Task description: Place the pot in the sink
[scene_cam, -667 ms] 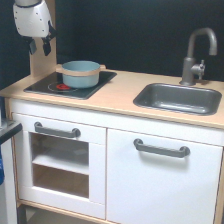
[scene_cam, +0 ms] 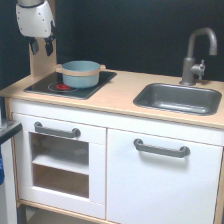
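Observation:
The light blue pot (scene_cam: 80,73), with a tan rim band and short side handles, stands upright on the black hob (scene_cam: 42,85) at the exterior view's left. My gripper (scene_cam: 41,47) hangs above and to the left of the pot, well clear of it. Its white body is at the top left corner. The two dark fingers (scene_cam: 49,46) point down with a gap and nothing between them, so it is open. The dark grey sink (scene_cam: 150,96) is set in the light wood countertop at the right, with nothing in it.
A grey tap (scene_cam: 196,52) rises behind the sink. A wooden upright panel (scene_cam: 42,64) stands behind the hob, just under my gripper. A red ring (scene_cam: 62,86) shows on the hob beside the pot. White cabinet doors with grey handles (scene_cam: 161,148) are below.
My gripper has shifted slightly to the right and its fingers show more plainly. The pot has not moved.

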Available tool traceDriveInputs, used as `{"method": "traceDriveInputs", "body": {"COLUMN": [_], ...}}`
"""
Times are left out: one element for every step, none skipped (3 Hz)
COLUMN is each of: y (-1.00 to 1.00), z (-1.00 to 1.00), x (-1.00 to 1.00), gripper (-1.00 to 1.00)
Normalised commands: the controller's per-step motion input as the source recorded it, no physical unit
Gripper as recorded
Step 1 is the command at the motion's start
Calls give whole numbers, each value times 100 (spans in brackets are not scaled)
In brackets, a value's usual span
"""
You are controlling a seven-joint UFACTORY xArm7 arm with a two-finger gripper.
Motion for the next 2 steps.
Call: {"method": "traceDriveInputs", "body": {"y": [36,51], "z": [-5,-7], "x": [36,55], "gripper": [100,100]}}
